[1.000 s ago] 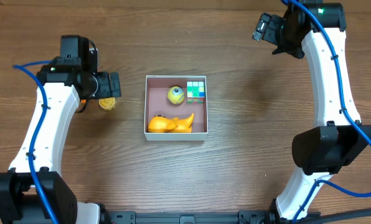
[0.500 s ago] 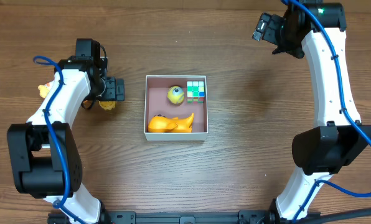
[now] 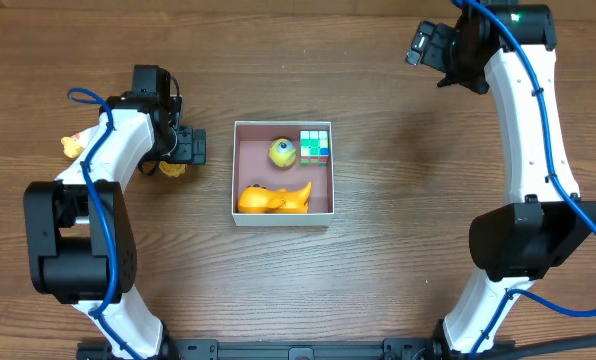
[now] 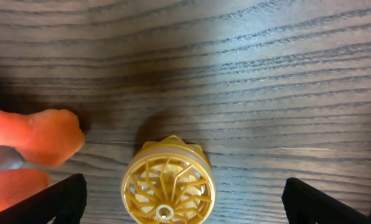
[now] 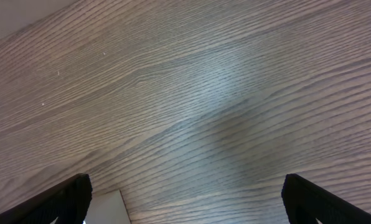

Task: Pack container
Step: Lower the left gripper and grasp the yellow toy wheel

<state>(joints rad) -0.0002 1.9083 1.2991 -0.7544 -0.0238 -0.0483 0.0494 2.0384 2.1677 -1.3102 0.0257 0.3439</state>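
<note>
While left hand (image 4: 184, 200) hovers, fingers apart, over a gold spoked toy (image 4: 168, 185) near the container (image 3: 282, 124), right hand (image 5: 185, 200) is spread too.

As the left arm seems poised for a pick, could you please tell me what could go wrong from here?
1. The open left end effector hangs over the gold spoked round toy, but an orange piece lies close beside it; closing may catch or shove that piece.
2. The white-walled, pink-floored square container holds a yellow ball, a multicoloured cube and an orange-yellow toy, so a drop may land on them or the rim.
</note>
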